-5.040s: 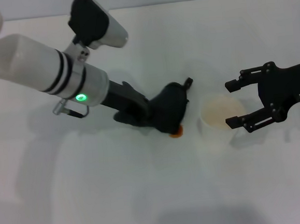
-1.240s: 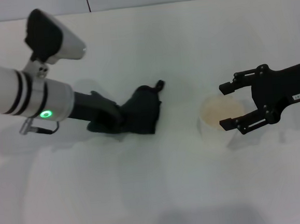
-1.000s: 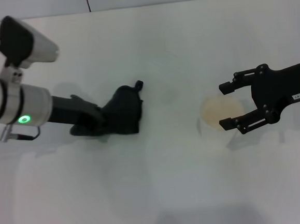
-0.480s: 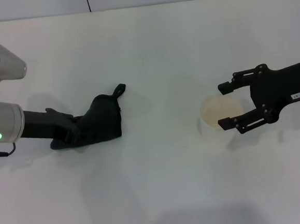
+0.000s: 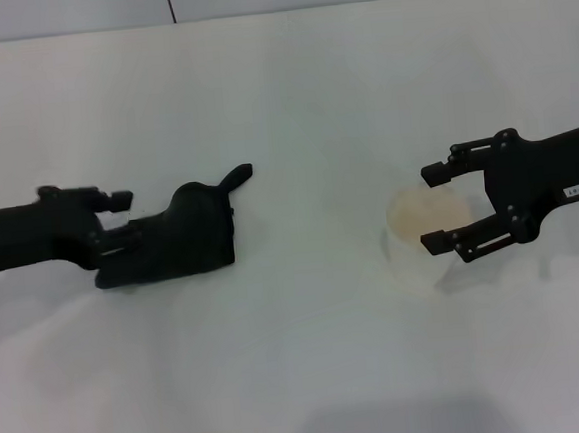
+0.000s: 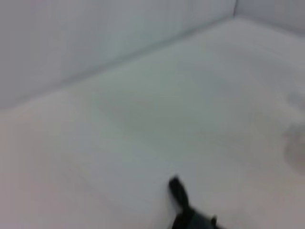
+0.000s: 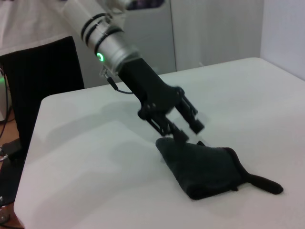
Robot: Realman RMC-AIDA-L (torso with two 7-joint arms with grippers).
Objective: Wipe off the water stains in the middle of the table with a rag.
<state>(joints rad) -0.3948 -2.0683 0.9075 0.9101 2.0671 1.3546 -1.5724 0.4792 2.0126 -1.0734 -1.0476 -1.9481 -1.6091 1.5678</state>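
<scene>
The black rag (image 5: 187,247) lies flat on the white table (image 5: 310,355) at the left, its pointed tail (image 5: 236,176) toward the middle. My left gripper (image 5: 124,221) is open at the rag's left end and holds nothing. The right wrist view shows the open left gripper (image 7: 183,129) just above the rag's edge (image 7: 209,167). The left wrist view shows only the rag's tail (image 6: 178,193). My right gripper (image 5: 429,208) is open above a whitish cup (image 5: 415,222). No orange-brown stain shows anywhere on the table.
The translucent cup stands right of the middle, below the right gripper's fingers. A wall runs along the table's far edge (image 5: 253,9). A dark stand (image 7: 43,86) is off the table's left side in the right wrist view.
My left arm dragged the rag leftward across the table, then opened and let it go. The orange spot seen beside the rag earlier no longer shows. The right gripper stayed put.
</scene>
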